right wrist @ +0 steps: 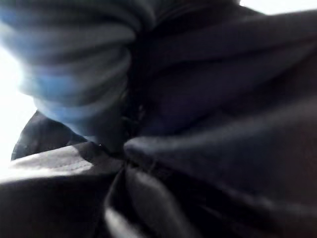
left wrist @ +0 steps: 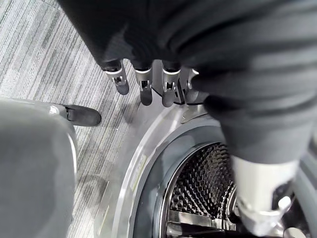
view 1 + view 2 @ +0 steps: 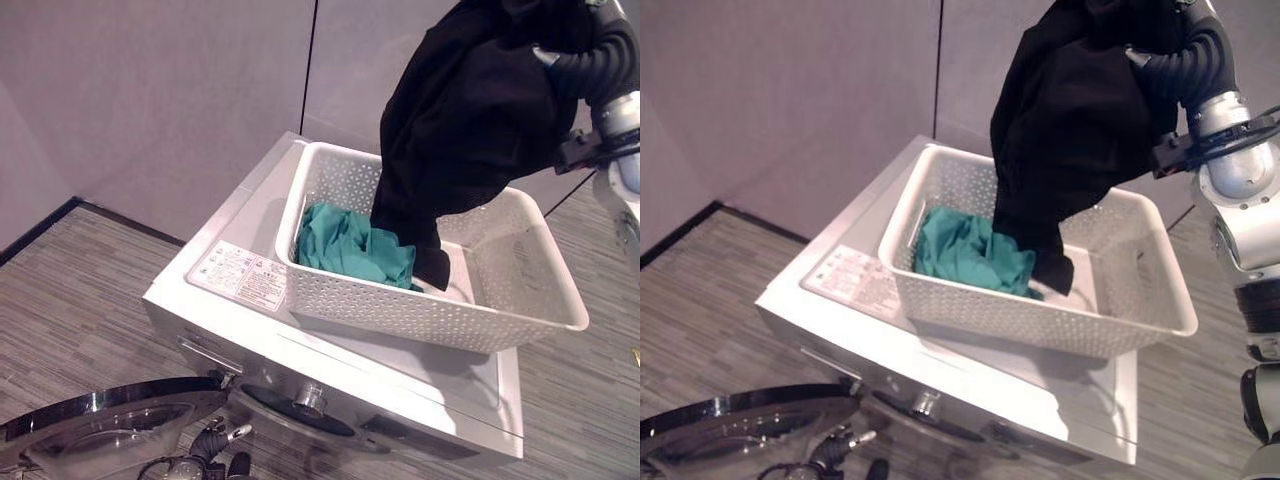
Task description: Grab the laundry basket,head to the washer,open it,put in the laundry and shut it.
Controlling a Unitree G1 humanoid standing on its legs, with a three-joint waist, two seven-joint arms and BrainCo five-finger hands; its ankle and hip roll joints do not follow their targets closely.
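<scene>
**Left eye view: black garment up out of the basket, washer door hanging open**

Left eye view has our right hand point(image 3: 1140, 40) up high at the top right, buried in a black garment point(image 3: 470, 110) that it's got bunched up. We can't actually make out the fingers in the head views, but our right wrist view shows dark cloth point(image 1: 208, 124) gathered tight right up against the hand, so we're calling it gripped around the fabric. The garment hangs down in a long drape, and its lower end dangles inside the white perforated laundry basket point(image 3: 400, 310).

That basket sits on top of the white washing machine point(image 3: 240, 300), turned at an angle to the lid. A teal garment point(image 3: 350, 245) is crumpled in the basket's left end, right beside the hanging black tail. A sticker label point(image 3: 238, 272) is on the washer's top next to the basket.

Down low, the round washer door point(image 3: 100, 425) is swung open to the left. Our left hand point(image 2: 148, 82) shows in its wrist view with fingers hanging straight and relaxed, holding nothing, just above the door opening, with the perforated steel drum point(image 2: 203, 183) visible past it. Grey striped floor point(image 3: 80, 290) all around.
</scene>
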